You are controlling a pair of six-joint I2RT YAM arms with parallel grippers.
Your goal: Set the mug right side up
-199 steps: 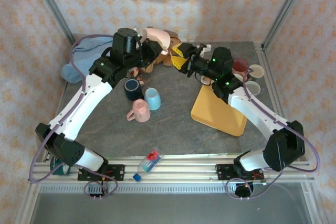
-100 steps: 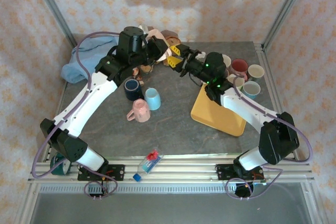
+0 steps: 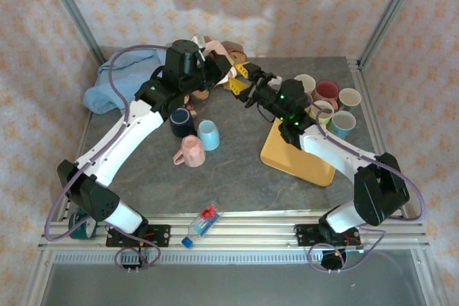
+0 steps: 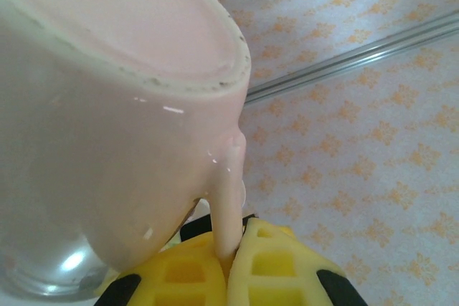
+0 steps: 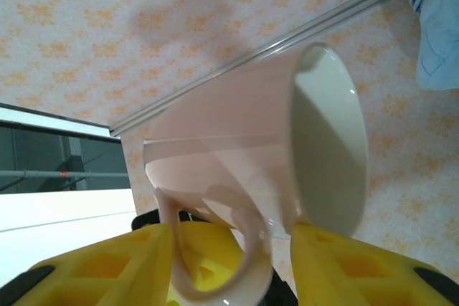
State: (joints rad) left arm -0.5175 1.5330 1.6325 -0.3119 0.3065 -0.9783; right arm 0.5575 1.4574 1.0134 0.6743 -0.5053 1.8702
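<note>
your left gripper (image 4: 231, 240) clenched on the pink mug (image 4: 107, 127) by its handle (image 5: 256, 243), mug tilted above the table's (image 3: 244, 170) far edge, your right gripper (image 5: 231, 236) spread open around that handle

No legible text, label, brand, number or sign on anything in view.

I hold a pale pink mug (image 4: 107, 120); my left pincer (image 4: 228, 266) is yellow with black patches. Wall (image 4: 344, 141) cream with orange flowers; tabletop (image 3: 244, 177) mottled grey; tray (image 3: 301, 159) yellow.
</note>
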